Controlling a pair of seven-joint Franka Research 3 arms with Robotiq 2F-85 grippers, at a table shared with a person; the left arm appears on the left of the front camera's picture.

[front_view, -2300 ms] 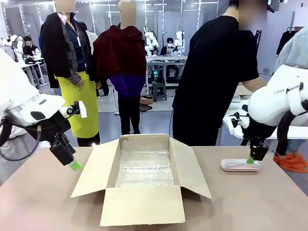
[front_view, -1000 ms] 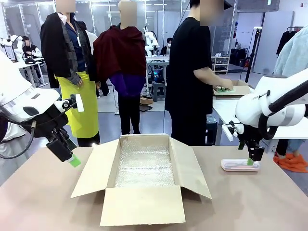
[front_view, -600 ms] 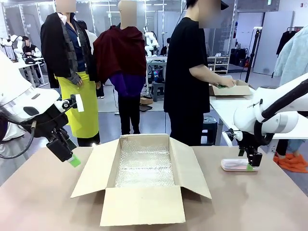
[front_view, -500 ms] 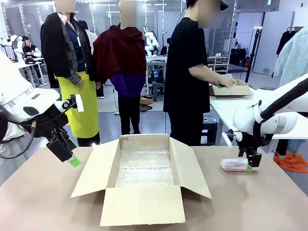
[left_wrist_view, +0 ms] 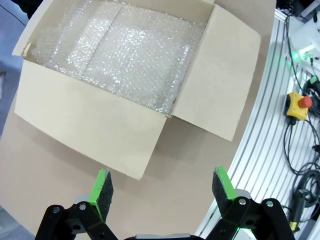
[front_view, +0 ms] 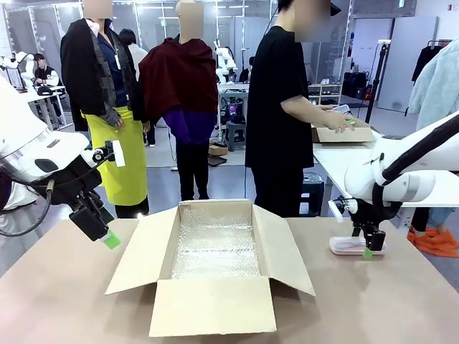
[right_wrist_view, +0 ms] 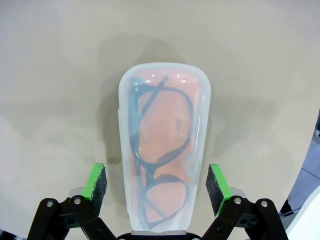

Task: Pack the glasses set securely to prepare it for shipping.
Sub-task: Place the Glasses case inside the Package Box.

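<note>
**Item: pink case** [right_wrist_view: 162,145] [front_view: 356,246]
- Form: small, flat, rounded-rectangular shell of cloudy translucent plastic, lid closed.
- Contents: a salmon-pink lining shows through the lid. A pair of dark-framed eyeglasses lies on it, both lens rims and the bridge plainly legible.
- Position: flat on the bench [front_view: 373,301], on the robot's right side. It sits apart from the right flap of the cardboard box [front_view: 212,304] and outside it.
- Orientation: in the right wrist view the long axis runs along the fingers, and the near end ends in sight just above the picture's bottom edge.

**Item: right tool** [right_wrist_view: 156,181] [front_view: 367,247]
- State: spread wide, with one green pad on each long side of the pink case. A narrow gap shows at both pads, and it has hold of nothing.
- Position: low over the bench, directly above the case.

**Item: left tool** [left_wrist_view: 162,190] [front_view: 107,239]
- State: spread wide, with bare bench between the pads; it grips nothing.
- Position: raised above the bench off the left flap of the cardboard box.

**Item: cardboard box**
- State: four flaps folded outward.
- Lining: the floor and far wall are lined with bubble wrap [front_view: 215,244] [left_wrist_view: 125,55], with no case inside.
- Position: middle of the bench.
</note>
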